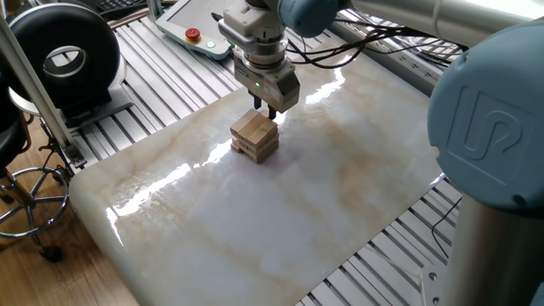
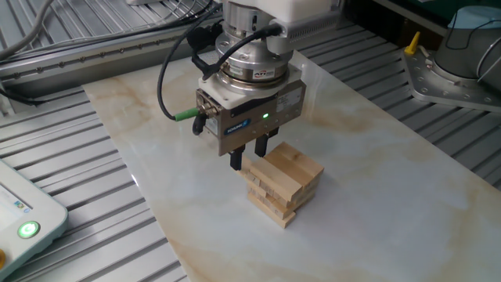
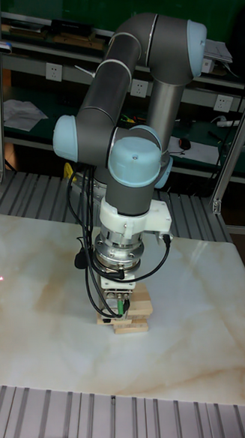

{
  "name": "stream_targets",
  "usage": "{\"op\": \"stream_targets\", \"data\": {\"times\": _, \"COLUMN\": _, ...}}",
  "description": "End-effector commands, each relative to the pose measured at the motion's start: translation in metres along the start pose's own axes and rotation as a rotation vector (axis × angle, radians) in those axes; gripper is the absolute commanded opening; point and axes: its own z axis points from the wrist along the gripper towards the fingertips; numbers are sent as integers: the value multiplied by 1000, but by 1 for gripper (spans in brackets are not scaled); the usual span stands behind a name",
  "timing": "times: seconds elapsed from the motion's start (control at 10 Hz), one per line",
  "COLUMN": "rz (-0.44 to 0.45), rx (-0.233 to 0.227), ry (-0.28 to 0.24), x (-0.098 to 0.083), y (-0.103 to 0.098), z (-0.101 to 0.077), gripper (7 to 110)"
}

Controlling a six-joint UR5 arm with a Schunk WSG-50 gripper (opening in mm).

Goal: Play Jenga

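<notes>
The Jenga [image 1: 255, 136] is a small stack of tan wooden blocks in crosswise layers, standing on the marble tabletop [image 1: 255, 221]. In the other fixed view the Jenga [image 2: 286, 182] has one block jutting slightly toward the gripper side. My gripper [image 2: 249, 157] points straight down at the stack's edge, its dark fingertips level with the top layers. The gripper [image 1: 265, 109] is open by a narrow gap, with nothing between its fingers. In the tall fixed view the gripper [image 3: 118, 308] hides part of the Jenga [image 3: 135, 317].
A teach pendant [image 1: 194, 32] lies at the far edge. A black round device [image 1: 64, 59] stands at the left. Slatted metal rails [image 2: 70, 196] surround the marble slab. A grey robot base [image 2: 462, 59] sits at the right.
</notes>
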Motion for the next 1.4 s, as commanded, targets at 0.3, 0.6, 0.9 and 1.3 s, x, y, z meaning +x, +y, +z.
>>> {"op": "stream_targets", "data": {"times": 0.3, "rz": -5, "rx": 10, "ry": -3, "x": 11, "y": -1, "z": 7, "gripper": 44}}
{"op": "stream_targets", "data": {"times": 0.6, "rz": 0, "rx": 12, "ry": -15, "x": 6, "y": -1, "z": 9, "gripper": 44}}
{"op": "stream_targets", "data": {"times": 0.9, "rz": 4, "rx": 15, "ry": -9, "x": 1, "y": -2, "z": 14, "gripper": 44}}
{"op": "stream_targets", "data": {"times": 1.3, "rz": 1, "rx": 12, "ry": -9, "x": 2, "y": -1, "z": 15, "gripper": 44}}
